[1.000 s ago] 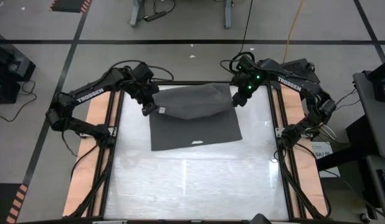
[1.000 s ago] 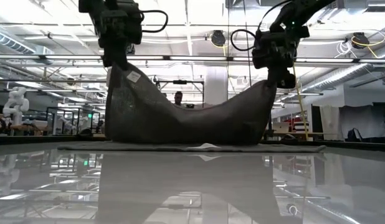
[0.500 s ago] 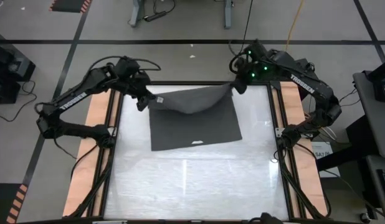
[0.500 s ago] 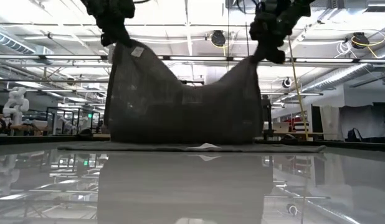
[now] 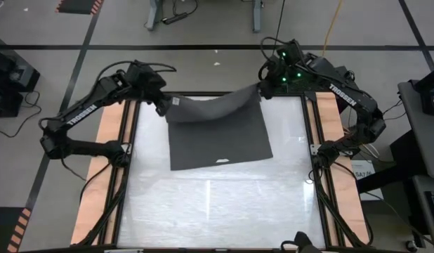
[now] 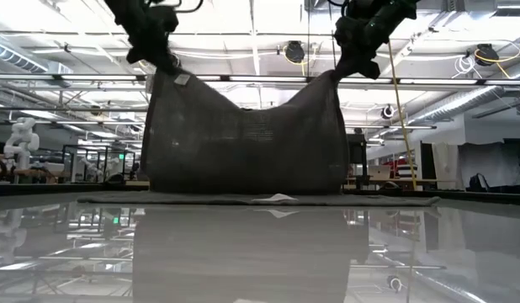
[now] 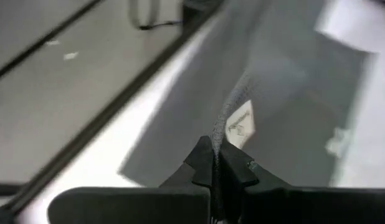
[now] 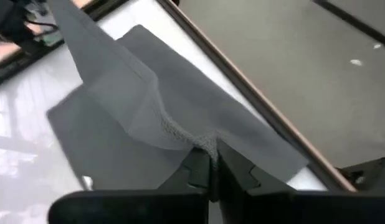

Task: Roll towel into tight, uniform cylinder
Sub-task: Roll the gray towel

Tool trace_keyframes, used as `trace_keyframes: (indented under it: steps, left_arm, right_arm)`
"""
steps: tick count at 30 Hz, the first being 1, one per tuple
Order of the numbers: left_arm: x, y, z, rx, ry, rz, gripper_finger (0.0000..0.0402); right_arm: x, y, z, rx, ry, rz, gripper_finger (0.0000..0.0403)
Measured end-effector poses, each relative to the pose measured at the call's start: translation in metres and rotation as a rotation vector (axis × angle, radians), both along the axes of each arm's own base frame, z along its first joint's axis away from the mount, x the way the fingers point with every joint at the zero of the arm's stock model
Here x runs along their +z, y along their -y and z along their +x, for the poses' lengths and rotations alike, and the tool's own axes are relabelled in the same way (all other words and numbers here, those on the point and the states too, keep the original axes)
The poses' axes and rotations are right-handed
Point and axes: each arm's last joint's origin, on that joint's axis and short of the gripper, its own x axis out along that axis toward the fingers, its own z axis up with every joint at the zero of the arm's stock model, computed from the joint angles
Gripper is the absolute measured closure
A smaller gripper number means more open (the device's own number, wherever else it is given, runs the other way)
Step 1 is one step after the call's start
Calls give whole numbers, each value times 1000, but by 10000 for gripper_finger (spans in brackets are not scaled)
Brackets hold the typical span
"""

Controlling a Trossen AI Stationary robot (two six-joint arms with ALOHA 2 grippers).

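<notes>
The left end effector (image 5: 165, 107) and right end effector (image 5: 262, 90) each pinched a far corner of the towel (image 5: 218, 133) clear of the bench (image 5: 217, 204), lifting the edge between them; rolling looked next.

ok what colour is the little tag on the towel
White, on the dark charcoal towel; the tag shows best in the left wrist view.

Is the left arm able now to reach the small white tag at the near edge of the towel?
Probably not: the left gripper is shut on the towel at its far corner, so it must release before reaching the tag.

Bare table (image 5: 217, 204) (towel (image 5: 218, 133) behind)
</notes>
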Motion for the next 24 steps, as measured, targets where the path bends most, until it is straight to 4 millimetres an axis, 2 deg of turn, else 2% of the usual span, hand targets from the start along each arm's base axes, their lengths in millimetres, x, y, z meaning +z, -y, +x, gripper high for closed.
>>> trace_keyframes:
  steps: [5, 11, 19, 24]
  left_arm:
    - [-25, -13, 1, 108, -1, -54, 396]
    - [-48, -14, 1, 154, -22, -115, 396]
    - [-57, -14, 1, 180, -27, -147, 396]
    - [-57, -14, 0, 205, -16, -163, 396]
  right_arm:
    - [-17, 15, 8, -73, -82, 5, 399]
    - [-37, 28, 21, -113, -98, 75, 399]
    - [-54, 40, 32, -149, -101, 110, 399]
    - [-56, 40, 32, -219, -102, 147, 392]
